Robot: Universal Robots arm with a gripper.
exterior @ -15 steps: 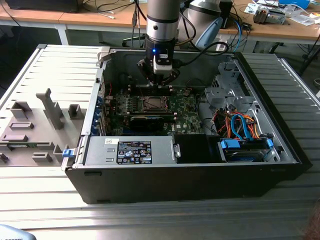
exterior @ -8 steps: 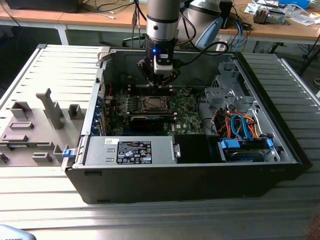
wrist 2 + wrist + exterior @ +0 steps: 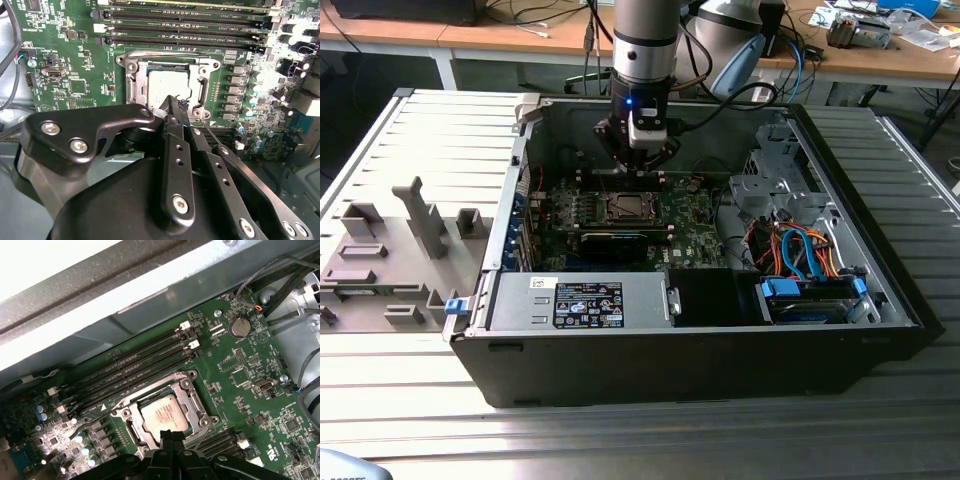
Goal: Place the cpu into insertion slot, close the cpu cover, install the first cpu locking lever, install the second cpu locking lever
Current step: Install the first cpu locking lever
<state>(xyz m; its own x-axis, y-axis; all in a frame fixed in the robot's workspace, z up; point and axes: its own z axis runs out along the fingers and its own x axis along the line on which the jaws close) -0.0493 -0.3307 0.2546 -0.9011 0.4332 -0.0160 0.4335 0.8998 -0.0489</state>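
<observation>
So the cpu (image 3: 164, 412) is a flat square chip with a pale silver-grey top and faint print on it, seated flat in the insertion slot (image 3: 135, 91) on the green motherboard (image 3: 690, 225). The cpu cover (image 3: 155, 394) looks folded down, its silver frame lying around the chip's edges. The gripper (image 3: 172, 436) hangs at the socket's edge, fingertips pinched together, nothing visible between them. Everything sits inside the open PC case (image 3: 880, 270).
</observation>
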